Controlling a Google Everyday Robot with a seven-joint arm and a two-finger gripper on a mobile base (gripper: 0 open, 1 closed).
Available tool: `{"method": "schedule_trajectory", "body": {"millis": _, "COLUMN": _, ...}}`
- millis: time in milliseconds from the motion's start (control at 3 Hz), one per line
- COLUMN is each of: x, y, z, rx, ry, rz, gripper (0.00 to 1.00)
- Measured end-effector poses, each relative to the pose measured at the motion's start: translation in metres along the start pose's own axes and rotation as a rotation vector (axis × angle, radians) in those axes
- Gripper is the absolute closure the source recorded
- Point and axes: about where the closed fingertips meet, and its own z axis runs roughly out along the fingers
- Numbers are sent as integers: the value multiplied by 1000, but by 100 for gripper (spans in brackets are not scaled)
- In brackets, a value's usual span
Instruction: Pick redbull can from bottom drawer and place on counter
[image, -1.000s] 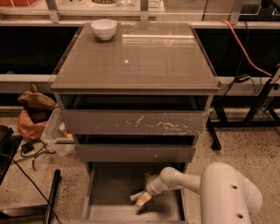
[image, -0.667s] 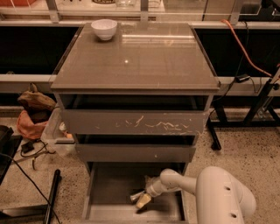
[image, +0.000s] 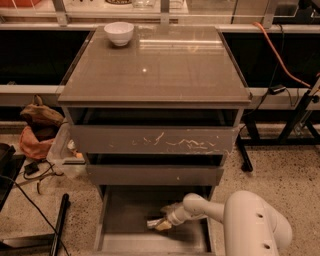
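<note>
The bottom drawer (image: 127, 220) is pulled open below the cabinet, showing its flat grey floor. My gripper (image: 161, 224) is down inside it, near the middle of the floor, on the end of the white arm (image: 252, 225) that reaches in from the right. A small silvery end (image: 151, 223) at the gripper's tip looks like the redbull can, lying low on the drawer floor; the rest of it is hidden by the gripper. The counter (image: 165, 65) is the glossy grey-brown top of the cabinet.
A white bowl (image: 119, 33) stands at the counter's back left corner. The top drawer (image: 150, 140) with white scratches and the middle drawer (image: 155, 175) stand slightly open above the gripper. Bags and a plastic bin (image: 60, 155) lie on the floor to the left, and cables and a stand to the right.
The arm's big white body has shifted slightly left. The gripper stays at about the same spot in the bottom drawer.
</note>
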Motion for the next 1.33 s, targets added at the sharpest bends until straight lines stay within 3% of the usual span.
{"method": "schedule_trajectory", "body": {"millis": 333, "x": 0, "y": 0, "z": 0, "rx": 0, "ry": 0, "rz": 0, "gripper": 64}}
{"method": "schedule_trajectory", "body": {"millis": 667, "x": -10, "y": 5, "z": -19, "rx": 25, "ry": -13, "rz": -17, "gripper": 87}}
{"method": "schedule_trajectory", "body": {"millis": 1000, "x": -43, "y": -20, "z": -106, "rx": 209, "ry": -76, "rz": -52, "gripper": 100}}
{"method": "schedule_trajectory", "body": {"millis": 1333, "x": -85, "y": -37, "z": -218, "rx": 441, "ry": -138, "rz": -157, "gripper": 100}}
